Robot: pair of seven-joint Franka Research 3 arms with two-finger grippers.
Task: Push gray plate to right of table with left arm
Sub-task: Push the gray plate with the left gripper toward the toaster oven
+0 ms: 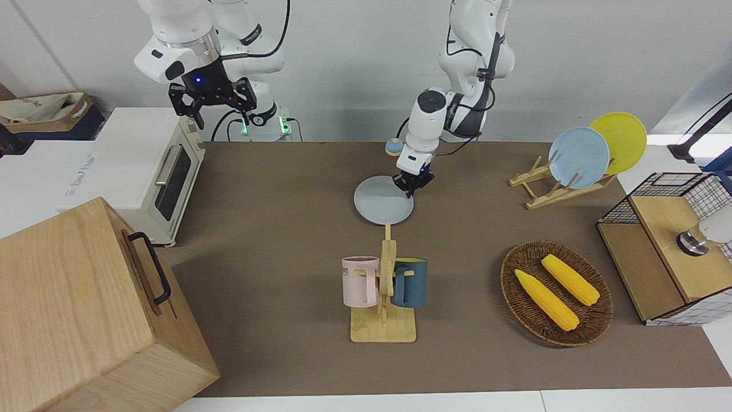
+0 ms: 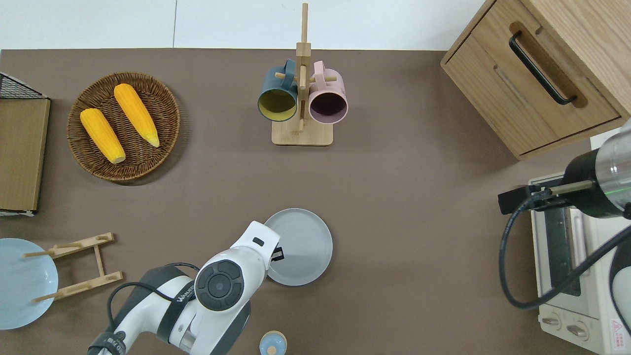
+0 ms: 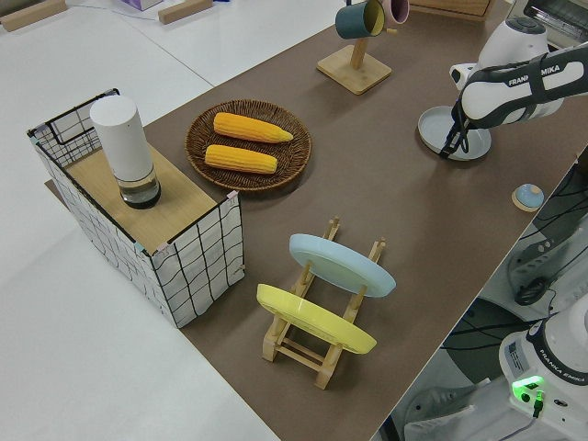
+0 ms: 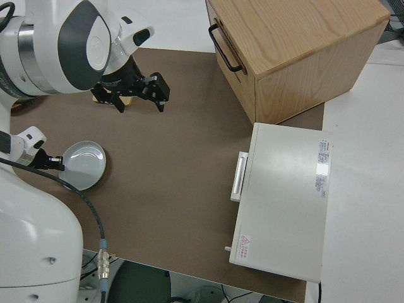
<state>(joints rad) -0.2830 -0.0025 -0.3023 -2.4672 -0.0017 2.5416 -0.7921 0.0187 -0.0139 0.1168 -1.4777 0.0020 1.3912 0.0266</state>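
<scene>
While the right arm is parked, the front view shows the left gripper (image 1: 411, 187) down at the edge of the gray plate (image 1: 382, 201) on the brown table (image 1: 274, 229), before a white wall; whether its fingers are parted I cannot tell. From overhead, the plate (image 2: 300, 246) lies nearer the robots than the mug rack (image 2: 301, 88). From the left side, white floor borders the table (image 3: 432, 230). The right side view shows the right gripper (image 4: 137, 95) spread wide, holding nothing.
</scene>
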